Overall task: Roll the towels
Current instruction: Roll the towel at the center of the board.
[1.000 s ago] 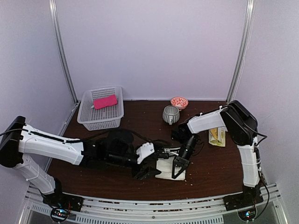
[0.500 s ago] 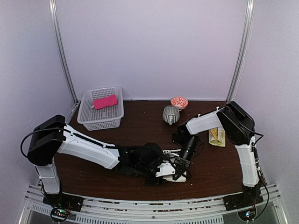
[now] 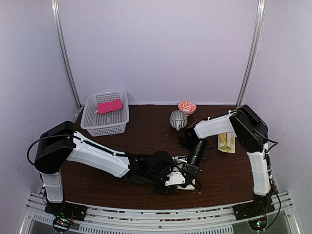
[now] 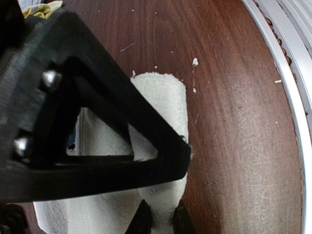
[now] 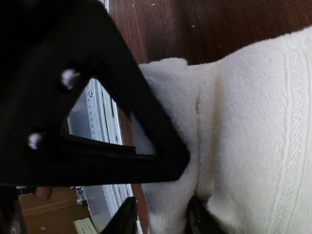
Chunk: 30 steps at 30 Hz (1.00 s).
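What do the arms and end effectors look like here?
The left arm and right arm have white shells, bulky black joints and loose black cables. The left end effector and right end effector have black triangular open-frame fingers with two silver screws.

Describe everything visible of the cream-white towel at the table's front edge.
The cream-white towel is soft looped terry with a ribbed woven band, partly rolled into a thick tube. It lies on the dark wooden table near its front edge. The left end effector pinches one edge; a fold sits between the fingers of the right end effector.
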Motion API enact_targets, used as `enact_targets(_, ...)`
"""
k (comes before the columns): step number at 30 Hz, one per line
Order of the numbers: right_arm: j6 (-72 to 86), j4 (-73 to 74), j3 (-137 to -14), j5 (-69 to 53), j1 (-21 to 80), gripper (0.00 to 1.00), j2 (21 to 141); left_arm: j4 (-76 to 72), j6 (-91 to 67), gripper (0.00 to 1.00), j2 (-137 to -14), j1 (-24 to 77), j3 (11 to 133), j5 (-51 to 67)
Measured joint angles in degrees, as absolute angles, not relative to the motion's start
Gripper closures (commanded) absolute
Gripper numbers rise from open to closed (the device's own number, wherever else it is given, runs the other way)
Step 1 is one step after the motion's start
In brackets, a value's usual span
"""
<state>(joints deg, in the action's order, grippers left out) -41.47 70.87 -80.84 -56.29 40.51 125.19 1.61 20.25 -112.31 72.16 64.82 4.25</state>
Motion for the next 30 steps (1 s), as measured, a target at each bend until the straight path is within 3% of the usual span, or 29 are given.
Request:
enact_targets(4,-43.7,73.6,-84.0,-54.0,40.0,0.61,121.2,2.2,19.3,0.96,-112.3,72.4,65.3,4.3)
enact_targets(10,-35.7,66.9,-84.4,-46.9,37.3,0.69,113.1,5.5,16.7,0.97,-112.3,72.9,66.6,5.0)
enact_targets(20,-25.6,56.3,-81.2,-29.9,40.4,0.75,116.6,12.3,9.5,0.97,-112.3,73.4,69.9,9.0)
enact_targets(25,-25.5,57.0,-83.7,-30.0,41.4,0.64,117.6,14.5,6.2,0.97,-114.0,72.3,72.3,13.0)
enact_targets(30,-29.6,65.1,-96.2,-37.6,38.3,0.55,119.6,14.4,3.0,0.97,-118.2,68.4,75.5,23.1)
